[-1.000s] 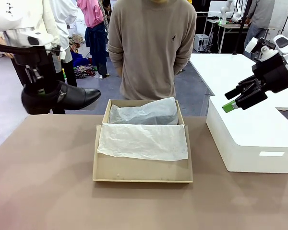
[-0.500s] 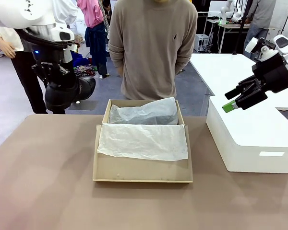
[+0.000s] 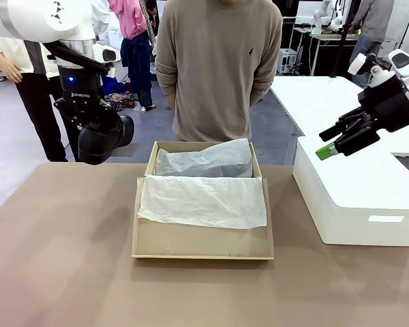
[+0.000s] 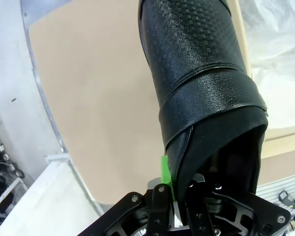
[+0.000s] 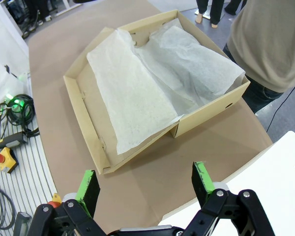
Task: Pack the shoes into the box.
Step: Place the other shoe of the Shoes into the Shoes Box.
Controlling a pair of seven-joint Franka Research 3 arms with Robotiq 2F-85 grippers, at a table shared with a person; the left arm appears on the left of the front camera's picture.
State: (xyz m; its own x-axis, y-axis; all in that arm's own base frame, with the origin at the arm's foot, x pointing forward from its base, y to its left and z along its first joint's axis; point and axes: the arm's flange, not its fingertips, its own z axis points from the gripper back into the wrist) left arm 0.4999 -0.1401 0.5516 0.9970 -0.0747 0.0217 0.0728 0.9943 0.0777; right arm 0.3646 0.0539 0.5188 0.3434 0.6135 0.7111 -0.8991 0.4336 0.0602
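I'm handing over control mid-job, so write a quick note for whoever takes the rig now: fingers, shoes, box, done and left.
Left gripper: fingers shut on a black dress shoe, held in the air left of the cardboard shoebox.
Right gripper: open, holding nothing, above the white plastic box.
Shoebox: open, lid flap flat toward the robot, white tissue paper spread; no shoe seen inside.
Done: one shoe picked up.
Left: set it in the shoebox, then pack the other shoe.

Blk dot-textured shoe (image 4: pixel 196 73), tan box (image 3: pixel 191 246), wht tissue (image 3: pixel 204 201).
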